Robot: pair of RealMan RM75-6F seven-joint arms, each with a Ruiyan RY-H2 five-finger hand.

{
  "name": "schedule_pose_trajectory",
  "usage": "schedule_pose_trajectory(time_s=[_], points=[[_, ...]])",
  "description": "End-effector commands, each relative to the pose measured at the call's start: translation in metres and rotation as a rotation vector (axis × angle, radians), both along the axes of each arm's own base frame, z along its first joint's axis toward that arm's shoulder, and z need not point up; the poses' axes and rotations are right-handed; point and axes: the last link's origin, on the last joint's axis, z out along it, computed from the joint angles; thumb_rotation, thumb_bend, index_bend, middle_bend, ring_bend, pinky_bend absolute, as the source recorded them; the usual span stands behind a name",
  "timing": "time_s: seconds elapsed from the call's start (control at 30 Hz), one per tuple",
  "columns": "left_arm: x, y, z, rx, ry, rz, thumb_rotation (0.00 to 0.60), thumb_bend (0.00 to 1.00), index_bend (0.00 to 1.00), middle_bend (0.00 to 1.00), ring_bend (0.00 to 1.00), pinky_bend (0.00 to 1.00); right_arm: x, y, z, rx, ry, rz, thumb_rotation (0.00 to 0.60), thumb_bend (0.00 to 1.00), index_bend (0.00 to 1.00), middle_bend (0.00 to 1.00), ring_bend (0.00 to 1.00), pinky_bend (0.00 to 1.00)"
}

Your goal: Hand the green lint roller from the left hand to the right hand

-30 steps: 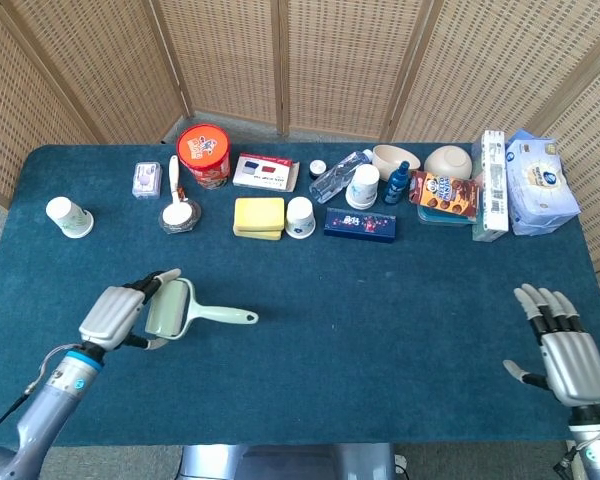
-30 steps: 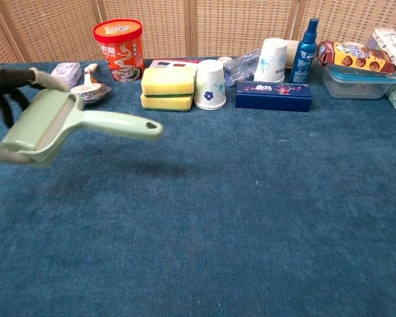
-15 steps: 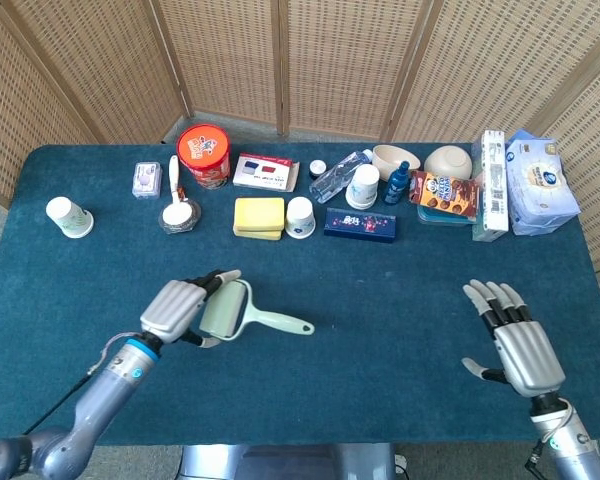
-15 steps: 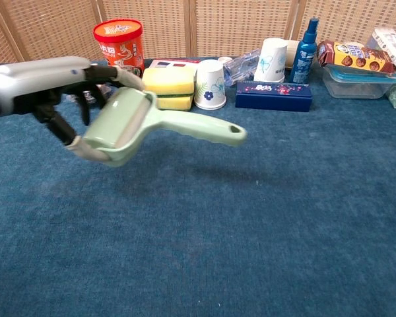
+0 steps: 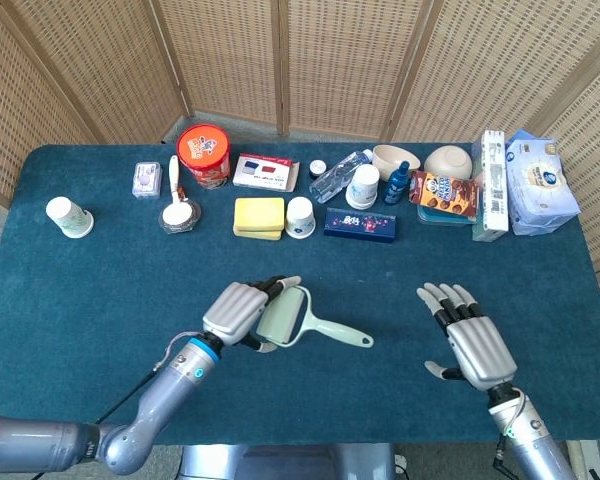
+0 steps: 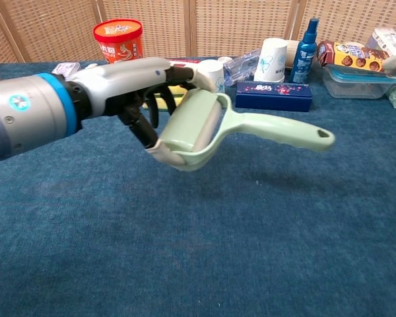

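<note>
Covering the whole work area, a dark blue cloth-topped table point(image 5: 90, 300) carries a row of household things along its far edge. At the far right stands a pack of tissues point(image 5: 542, 182) beside a tall white box point(image 5: 493, 185), with a clear lidded container point(image 6: 356, 80) under a snack packet point(image 5: 445, 193); what lies inside that container cannot be made out. Two pale bowls point(image 5: 447, 162) sit behind them, their insides hidden. Further left are a blue flat box point(image 5: 360, 223), a yellow sponge point(image 5: 259, 216), a red tub point(image 5: 203, 154) with its lid on, and a lone paper cup point(image 5: 68, 216) at the far left.

The left hand point(image 5: 242, 313) grips the green lint roller point(image 5: 298, 322) by its roller head, fingers and thumb pinching the drum's two ends, the handle pointing right, clear of the cloth. The right hand point(image 5: 470, 337) holds nothing; its fingers are spread and straight, palm down, well apart from the handle tip.

Against the earlier frames, the left hand has carried the roller rightward toward the table's middle, and the right hand has come leftward and further from the near edge, narrowing the gap.
</note>
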Motion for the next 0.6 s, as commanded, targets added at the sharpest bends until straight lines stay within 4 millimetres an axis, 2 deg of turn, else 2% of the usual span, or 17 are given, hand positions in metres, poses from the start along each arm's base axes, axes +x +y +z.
schedule_pose_trajectory(time_s=[0.03, 0.6], points=[[0.011, 0.000, -0.002, 0.004, -0.010, -0.003, 0.600, 0.00, 0.29, 0.41, 0.30, 0.40, 0.007, 0.001, -0.007, 0.038, 0.017, -0.021, 0.600, 0.00, 0.00, 0.00, 0.00, 0.00], [0.031, -0.007, -0.022, 0.023, -0.038, 0.013, 0.600, 0.00, 0.29, 0.40, 0.30, 0.40, 0.037, 0.003, -0.020, 0.087, 0.118, -0.090, 0.600, 0.00, 0.00, 0.00, 0.00, 0.00]])
